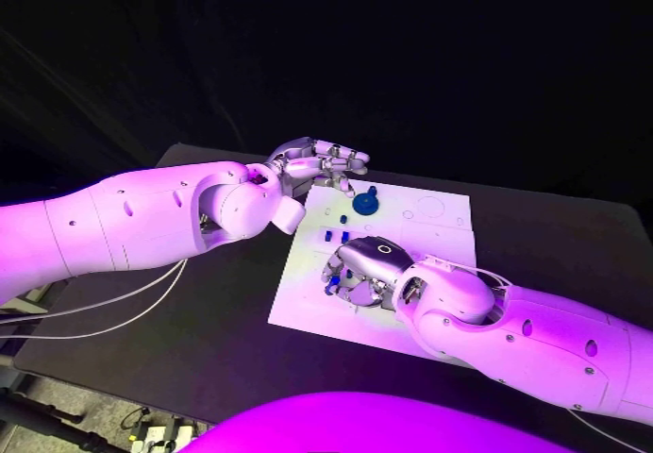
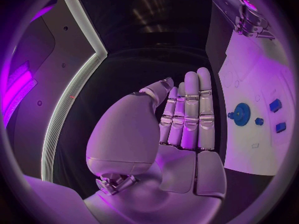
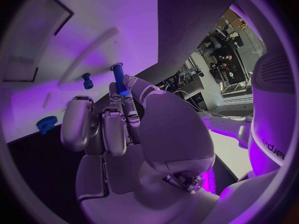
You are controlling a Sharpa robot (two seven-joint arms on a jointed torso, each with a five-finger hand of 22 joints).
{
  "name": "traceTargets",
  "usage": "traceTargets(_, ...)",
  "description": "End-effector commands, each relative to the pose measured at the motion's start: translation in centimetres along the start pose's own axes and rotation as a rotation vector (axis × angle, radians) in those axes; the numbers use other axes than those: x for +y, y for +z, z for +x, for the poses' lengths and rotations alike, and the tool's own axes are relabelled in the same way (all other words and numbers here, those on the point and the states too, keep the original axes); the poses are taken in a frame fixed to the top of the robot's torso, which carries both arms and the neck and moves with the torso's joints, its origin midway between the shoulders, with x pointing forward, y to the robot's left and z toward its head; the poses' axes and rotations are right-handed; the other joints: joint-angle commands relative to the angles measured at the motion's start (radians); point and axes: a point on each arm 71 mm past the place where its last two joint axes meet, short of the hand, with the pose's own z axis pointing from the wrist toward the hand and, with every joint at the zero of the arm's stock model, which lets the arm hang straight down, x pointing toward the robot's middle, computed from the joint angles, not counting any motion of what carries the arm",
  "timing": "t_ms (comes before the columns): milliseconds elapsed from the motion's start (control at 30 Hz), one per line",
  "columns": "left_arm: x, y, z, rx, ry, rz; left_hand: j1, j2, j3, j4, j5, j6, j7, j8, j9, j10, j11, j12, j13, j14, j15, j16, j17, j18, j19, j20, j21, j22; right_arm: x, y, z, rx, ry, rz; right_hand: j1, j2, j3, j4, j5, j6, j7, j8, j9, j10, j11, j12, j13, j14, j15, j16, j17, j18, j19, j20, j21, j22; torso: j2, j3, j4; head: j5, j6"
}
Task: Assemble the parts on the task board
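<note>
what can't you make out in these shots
- Head view: the right hand covers the middle of the white board, hiding whatever lies under it.
- Right wrist view: the lower end of the blue peg is buried between the fingers.
- Left wrist view: the board's far edge is cut off by the circle's rim.

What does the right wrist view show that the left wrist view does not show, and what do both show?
Right wrist view alone: the right hand seen from behind, pinching a blue rod-shaped part between thumb and fingers above the task board.

Left wrist view alone: the left hand with straight fingers held together and nothing in it, and two small blue block parts on the board.

Both: the white task board, the blue gear part and a small blue peg near it.
</note>
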Motion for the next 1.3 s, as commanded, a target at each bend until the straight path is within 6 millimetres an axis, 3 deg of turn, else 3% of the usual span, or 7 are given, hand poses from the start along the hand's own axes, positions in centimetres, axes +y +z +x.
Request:
traceTargets(33,-0.10,0.03,0.29,0.023,-0.001,0.008,0.000,0.009,0.002,-0.004,-0.002,-0.009,0.002,-0.001,-0.001,-0.008,0.001,0.005,-0.001,-0.002,0.006,-0.007,-0.002,0.014,0.008,-0.002,-0.004,-0.001,-0.03,0.02,0.28,0.024,-0.008,0.002,0.021,0.009,0.008,-0.013,0.004,0.001,0.009,-0.004,0.002,0.054,-0.045,0.007,0.030,0.068,-0.007,0.003,0.091,-0.014,0.007,0.000,0.005,0.002,0.001,-0.0004,-0.0007,0.004,-0.001)
traceTargets(367,-0.11,0.02,0.34,0.025,-0.001,0.007,0.000,0.009,0.002,-0.004,-0.002,-0.009,0.002,-0.001,-0.001,-0.008,0.001,0.005,-0.001,-0.002,0.006,-0.007,-0.002,0.014,0.008,-0.002,-0.004,-0.001,-0.15,0.06,0.63,0.045,-0.020,0.012,0.021,0.009,0.009,-0.013,0.004,0.001,0.010,-0.004,0.002,0.054,-0.045,0.007,0.030,0.068,-0.007,0.003,0.092,-0.014,0.007,0.000,0.004,0.002,-0.001,-0.0004,-0.0009,0.005,-0.007)
traceTargets(700,-0.10,0.09,0.53,0.030,-0.001,0.007,0.003,0.011,0.003,-0.006,-0.002,-0.009,0.002,0.000,-0.001,-0.009,0.001,0.006,-0.002,-0.002,0.006,-0.007,-0.002,0.014,0.009,-0.002,-0.004,-0.001,0.33,0.40,0.86,0.061,-0.037,0.005,0.012,0.002,0.006,-0.012,0.002,0.000,0.011,-0.007,0.002,0.052,-0.043,0.005,0.031,0.068,-0.005,0.003,0.091,-0.014,0.006,0.001,0.001,0.000,0.001,0.0005,0.0017,0.003,-0.001)
traceTargets(933,-0.09,0.15,0.62,0.033,-0.001,0.006,0.003,0.011,0.003,-0.006,-0.002,-0.009,0.002,0.000,-0.001,-0.009,0.001,0.006,-0.002,-0.002,0.006,-0.007,-0.002,0.014,0.009,-0.002,-0.004,-0.001,0.61,0.72,1.06,0.070,-0.034,0.000,-0.033,-0.025,-0.005,0.004,0.001,-0.043,0.021,-0.038,-0.008,0.011,-0.030,-0.023,0.024,0.063,0.007,-0.007,0.079,-0.010,-0.004,0.010,-0.023,-0.013,-0.001,0.0003,0.0008,0.008,-0.003)
traceTargets(1300,-0.08,0.11,0.58,0.035,-0.001,0.004,0.004,0.010,0.003,-0.008,-0.002,-0.010,0.002,0.000,-0.001,-0.009,0.001,0.007,-0.002,-0.003,0.006,-0.007,-0.003,0.014,0.009,-0.002,-0.005,-0.001,0.11,0.41,1.00,0.046,-0.026,0.008,-0.056,-0.044,-0.007,0.011,0.003,-0.049,0.022,-0.042,-0.007,-0.051,-0.016,-0.051,0.012,0.054,0.018,-0.029,0.055,-0.003,-0.018,0.021,-0.060,-0.035,0.000,0.0007,-0.0003,0.007,0.001)
